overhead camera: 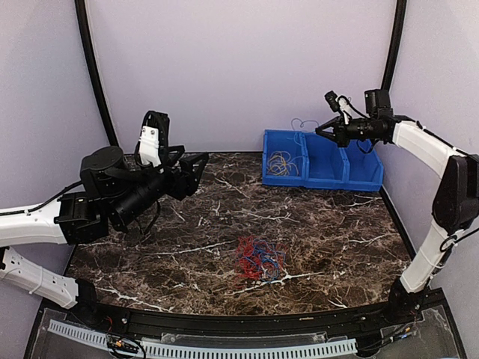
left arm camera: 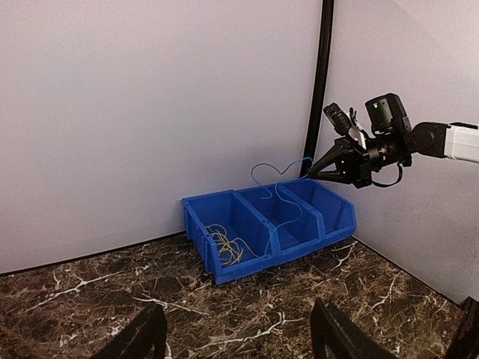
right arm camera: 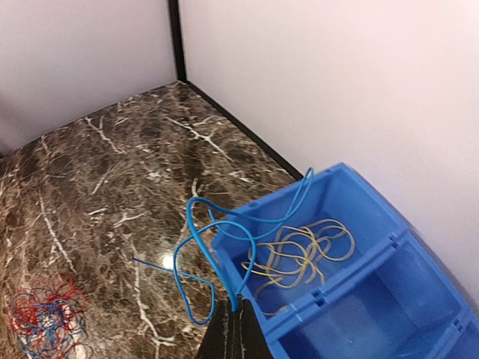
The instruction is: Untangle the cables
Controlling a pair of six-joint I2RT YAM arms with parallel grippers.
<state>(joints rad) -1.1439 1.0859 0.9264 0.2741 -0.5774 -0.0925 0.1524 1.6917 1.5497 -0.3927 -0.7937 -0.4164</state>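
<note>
A small tangle of red and blue cables (overhead camera: 259, 259) lies on the marble table, front centre; it also shows in the right wrist view (right arm camera: 45, 321). My right gripper (overhead camera: 320, 131) is shut on a blue cable (right arm camera: 213, 254), holding it in the air above the blue bins; the cable (left arm camera: 281, 179) curls and dangles over the left bin. Yellow cables (overhead camera: 281, 163) lie in the left bin (right arm camera: 299, 254). My left gripper (overhead camera: 200, 166) is raised over the table's left side, open and empty, its fingertips (left arm camera: 142, 336) wide apart.
A row of three joined blue bins (overhead camera: 323, 177) stands at the back right against the wall. Black posts run up the back corners (overhead camera: 93, 71). The table's front edge carries a black rail (overhead camera: 247, 321).
</note>
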